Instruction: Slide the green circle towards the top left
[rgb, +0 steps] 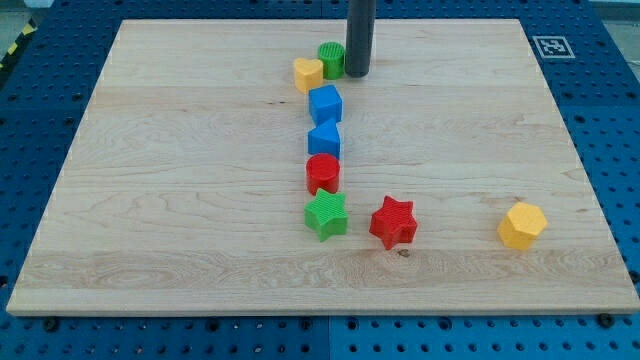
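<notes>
**Tip tucked in beside the green circle**

My tip (358, 74) is down on the board, a bare rod with no jaws to spread or pinch, sitting right at the green circle's (331, 59) three o'clock edge, touching or all but. The green circle sits near the view's top, just right of centre. And here's the trouble: the yellow heart (308, 74) is pressed against it at about eight o'clock, so a push from here likely shoves both along, or the round block rolls off the tip and skews. To go top left, the tip wants to be nearer five o'clock. Below, a column runs down: blue cube (325, 103), another blue block (324, 139), red circle (322, 173), green star (326, 214). The red star (393, 221) and yellow hexagon (522, 224) are well clear.
</notes>
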